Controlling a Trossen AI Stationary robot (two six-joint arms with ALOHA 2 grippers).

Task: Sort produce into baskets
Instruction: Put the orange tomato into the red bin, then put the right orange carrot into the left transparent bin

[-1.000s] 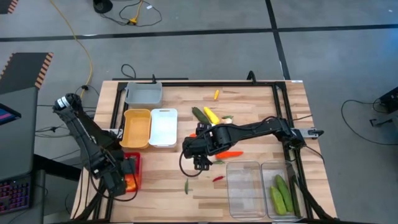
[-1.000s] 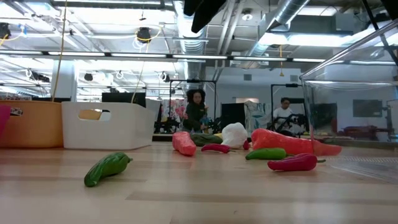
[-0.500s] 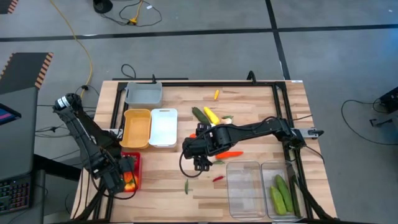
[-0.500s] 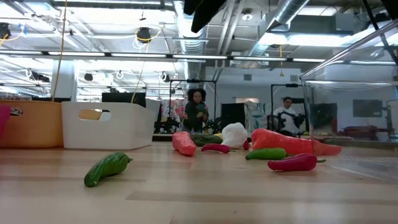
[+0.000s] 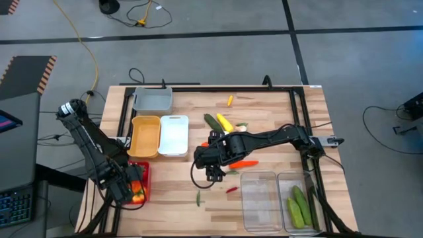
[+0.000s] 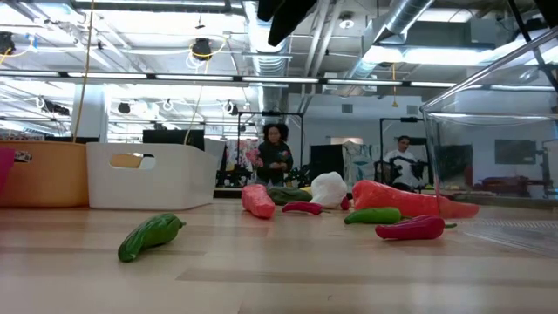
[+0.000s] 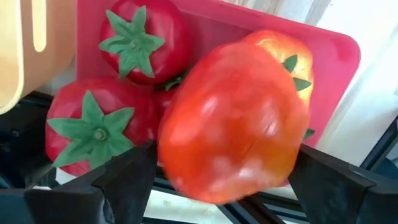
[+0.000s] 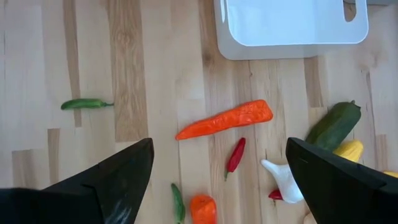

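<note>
Two tomatoes (image 7: 134, 40) are already sitting in the red basket (image 7: 336, 50), and my left fingers (image 7: 130, 180) are spreading around the red-orange pepper (image 7: 233, 121), letting it go over them. I'm reading that as a drop underway. My right gripper (image 5: 213, 173) is hovering wide open above the carrot (image 8: 225, 119) mid-tabletop.

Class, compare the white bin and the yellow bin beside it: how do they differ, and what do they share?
Colour: the white bin is white, the yellow bin is yellow-orange. Place: the white bin lies nearer the table's middle and the loose vegetables, the yellow bin nearer the left edge, next to the red bin. In the low view the white bin shows a slot handle; the yellow bin shows one too. Both are shallow, rectangular, side by side, and hold nothing.
</note>
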